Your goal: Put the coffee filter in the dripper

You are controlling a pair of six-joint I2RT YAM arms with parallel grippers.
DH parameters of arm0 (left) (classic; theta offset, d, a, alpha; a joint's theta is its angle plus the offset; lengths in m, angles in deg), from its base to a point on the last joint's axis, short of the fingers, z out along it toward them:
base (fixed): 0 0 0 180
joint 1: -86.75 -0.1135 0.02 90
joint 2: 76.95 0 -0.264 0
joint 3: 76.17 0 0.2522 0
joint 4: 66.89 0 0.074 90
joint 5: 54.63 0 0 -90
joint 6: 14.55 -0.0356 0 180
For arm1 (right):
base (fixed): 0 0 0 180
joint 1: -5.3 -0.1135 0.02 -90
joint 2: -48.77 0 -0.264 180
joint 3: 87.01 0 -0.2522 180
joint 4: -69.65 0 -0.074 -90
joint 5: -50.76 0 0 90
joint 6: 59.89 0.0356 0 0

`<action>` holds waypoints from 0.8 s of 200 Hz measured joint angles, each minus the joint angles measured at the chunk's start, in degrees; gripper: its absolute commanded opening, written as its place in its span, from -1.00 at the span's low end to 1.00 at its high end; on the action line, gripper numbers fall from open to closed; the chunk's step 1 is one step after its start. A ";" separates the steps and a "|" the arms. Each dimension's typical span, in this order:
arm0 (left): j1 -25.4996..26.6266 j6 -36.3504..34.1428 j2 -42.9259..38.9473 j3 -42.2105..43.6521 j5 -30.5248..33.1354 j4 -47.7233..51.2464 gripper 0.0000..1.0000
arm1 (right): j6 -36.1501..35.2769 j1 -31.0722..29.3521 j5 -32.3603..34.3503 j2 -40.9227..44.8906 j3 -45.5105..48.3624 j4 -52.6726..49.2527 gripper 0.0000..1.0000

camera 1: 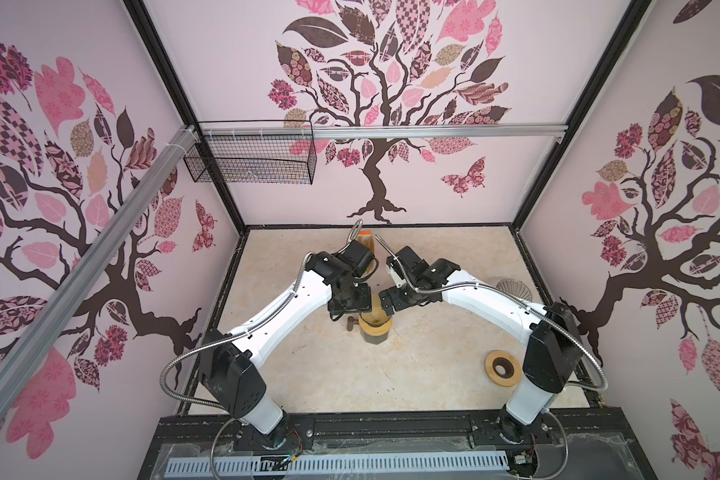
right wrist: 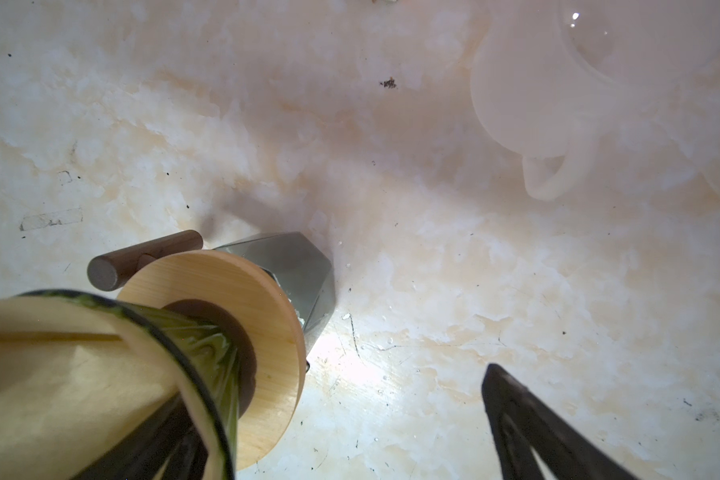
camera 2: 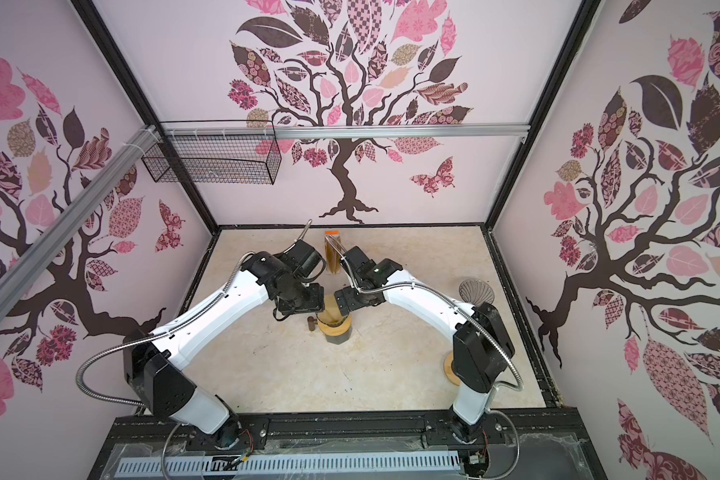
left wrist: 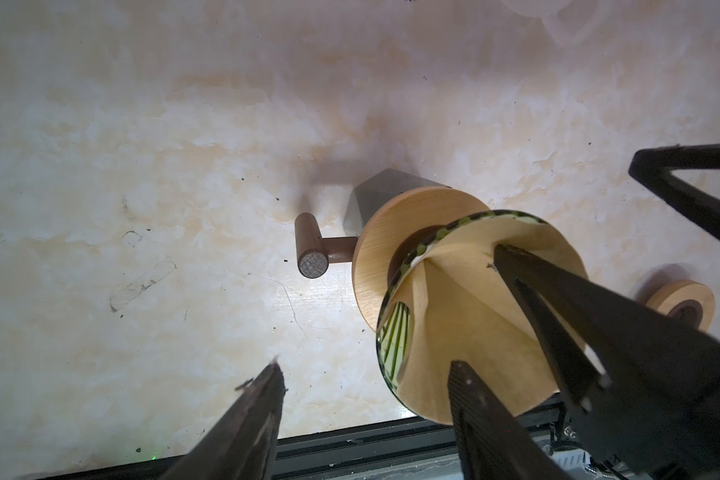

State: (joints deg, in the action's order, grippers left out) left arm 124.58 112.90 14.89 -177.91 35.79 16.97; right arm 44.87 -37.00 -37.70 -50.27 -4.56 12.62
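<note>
- While the coffee filter [left wrist: 466,316] sits inside the dripper [left wrist: 393,345] at mid-counter [camera 1: 433,353], seating it seems the step in hand.
- Right end effector [left wrist: 566,208]: wide open, one finger inside the paper.
- Left end effector [left wrist: 366,365]: open just left of the dripper, gripping nothing.
- Next, probably: press the paper flush, then lift clear.

Left gripper [left wrist: 366,365] and right gripper [left wrist: 566,205] nearly meet (fingers [left wrist: 258,419] spread).

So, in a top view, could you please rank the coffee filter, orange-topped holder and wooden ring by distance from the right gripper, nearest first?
1. coffee filter, in the dripper, at the right gripper.
2. orange-topped holder, behind.
3. wooden ring, front right.
</note>
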 measured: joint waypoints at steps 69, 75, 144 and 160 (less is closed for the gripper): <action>0.00 0.09 2.99 0.00 1.86 0.17 0.31 | -0.22 0.00 -1.46 1.36 0.00 -0.50 1.00; 0.00 0.09 2.99 0.00 1.92 0.17 0.31 | -0.24 0.00 -1.64 1.81 0.00 -0.57 1.00; 0.00 0.07 2.99 0.00 2.21 0.26 0.30 | -0.68 0.00 -1.73 4.59 1.03 -1.33 1.00; -0.02 0.07 2.99 0.00 2.49 0.31 0.30 | -0.70 0.00 -1.55 4.59 1.16 -1.55 1.00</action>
State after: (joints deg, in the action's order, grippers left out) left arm 124.56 112.96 17.88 -177.91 38.28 17.28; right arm 44.17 -37.00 -39.25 -45.68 -3.40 11.07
